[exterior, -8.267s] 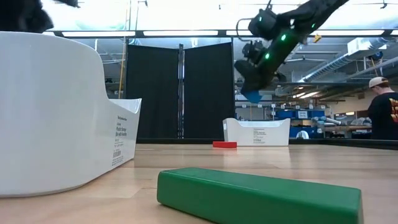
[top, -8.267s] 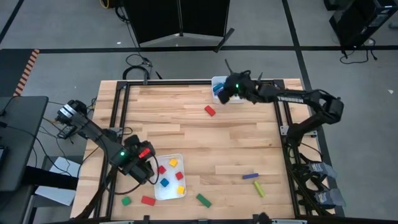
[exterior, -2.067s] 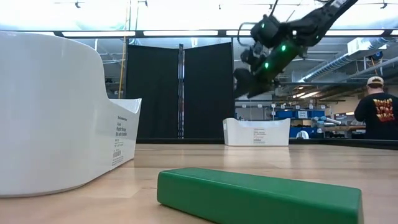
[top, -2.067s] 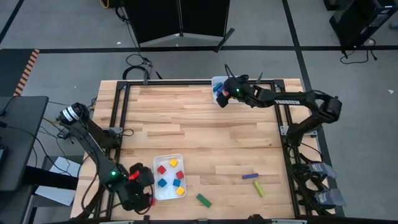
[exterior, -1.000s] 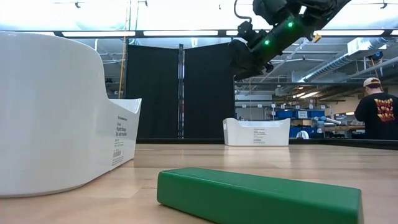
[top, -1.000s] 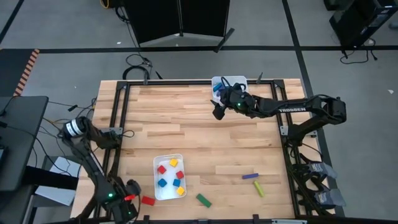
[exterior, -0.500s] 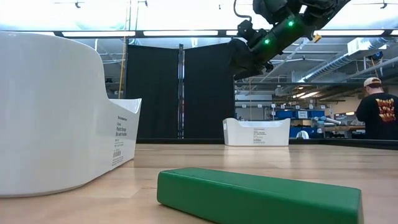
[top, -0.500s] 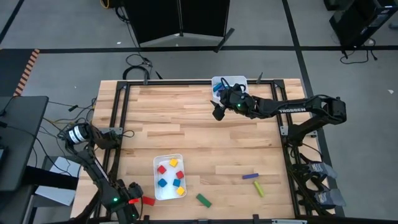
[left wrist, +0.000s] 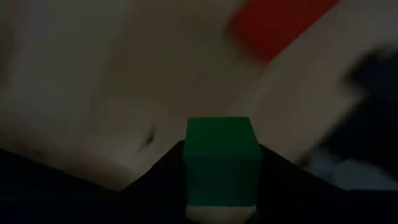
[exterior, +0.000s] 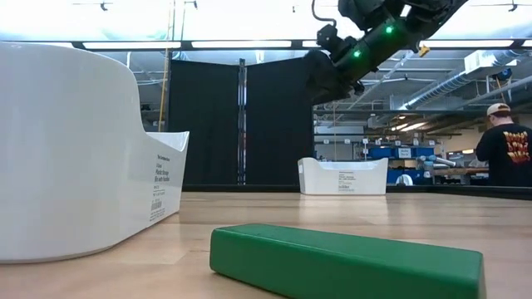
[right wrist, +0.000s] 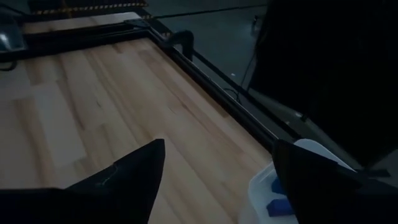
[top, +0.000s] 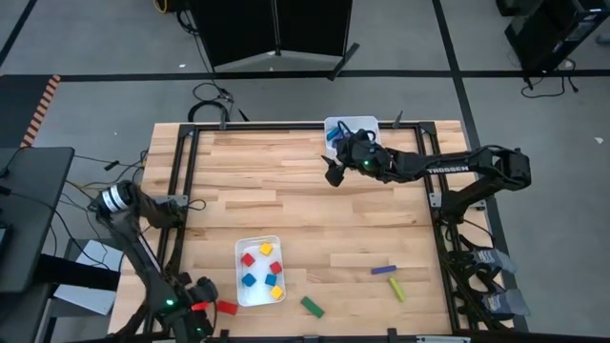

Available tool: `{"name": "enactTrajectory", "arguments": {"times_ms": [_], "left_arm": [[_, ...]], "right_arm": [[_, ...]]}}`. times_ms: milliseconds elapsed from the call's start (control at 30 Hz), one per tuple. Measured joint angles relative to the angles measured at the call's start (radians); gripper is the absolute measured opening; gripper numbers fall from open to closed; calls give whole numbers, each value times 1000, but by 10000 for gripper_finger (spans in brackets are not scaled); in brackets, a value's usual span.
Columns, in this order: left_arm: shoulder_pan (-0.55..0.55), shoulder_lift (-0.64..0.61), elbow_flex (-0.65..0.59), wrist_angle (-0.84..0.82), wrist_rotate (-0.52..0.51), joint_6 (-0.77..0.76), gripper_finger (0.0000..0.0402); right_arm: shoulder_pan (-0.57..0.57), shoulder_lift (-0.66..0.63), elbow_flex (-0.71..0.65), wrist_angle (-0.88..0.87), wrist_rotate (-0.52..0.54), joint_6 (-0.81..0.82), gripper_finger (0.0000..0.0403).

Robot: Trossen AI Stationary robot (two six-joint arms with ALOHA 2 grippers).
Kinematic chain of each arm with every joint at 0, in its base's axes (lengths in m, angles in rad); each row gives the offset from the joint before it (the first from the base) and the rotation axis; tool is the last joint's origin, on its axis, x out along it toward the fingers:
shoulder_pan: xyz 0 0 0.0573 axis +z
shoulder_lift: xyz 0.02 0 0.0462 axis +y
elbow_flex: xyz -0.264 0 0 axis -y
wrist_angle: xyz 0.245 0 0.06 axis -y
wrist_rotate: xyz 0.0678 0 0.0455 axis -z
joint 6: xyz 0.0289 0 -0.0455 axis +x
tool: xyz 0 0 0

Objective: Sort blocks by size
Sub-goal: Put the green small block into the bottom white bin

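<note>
High view: The left claw (top: 197,314) is low at the near left corner of the desk (top: 305,200), just beside a red bar (top: 227,308) and the near tray (top: 258,246), which holds red, blue and yellow cubes. A green bar (top: 312,306), a purple bar (top: 384,270) and a yellow bar (top: 396,289) lie loose on the near half of the desk. The right claw (top: 333,172) hangs above the far part of the desk, near the far tray (top: 335,124), where a blue block shows.

Low view: The green bar (exterior: 345,259) lies close to the camera. The near tray (exterior: 75,149) stands beside it, the far tray (exterior: 342,176) well beyond. The right claw (exterior: 320,76) is high above the desk; a person stands in the room behind.

Left wrist view: A green cube (left wrist: 222,160) sits between the left claw's dark fingers (left wrist: 155,180), which look narrowed against its sides. Whether the grip is firm cannot be told. A red block lies blurred beyond.

Right wrist view: The right claw (right wrist: 217,168) stands wide and holds nothing, with bare desk ahead and the far tray to one side.

Judgement: the step in hand is taking up the green cube. Next calls for a secure hold, a lift, and a short carry over the near tray's wall to the other cubes. The right arm appears free to fetch a loose bar.
</note>
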Motion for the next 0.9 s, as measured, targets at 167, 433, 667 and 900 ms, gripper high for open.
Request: {"name": "enactTrajectory", "arguments": {"times_ms": [167, 433, 667, 900], "left_arm": [[11, -97, 96, -175, -327, 72, 137], [232, -105, 137, -82, -603, 478, 137], [419, -100, 133, 8, -616, 761, 137], [503, -102, 0, 125, -492, 832, 150]], "right_arm": [[64, 0, 0, 34, -9, -47, 302], [268, 0, 0, 8, -154, -73, 300], [517, 1, 0, 4, -211, 37, 299], [762, 3, 0, 3, -30, 138, 301]]}}
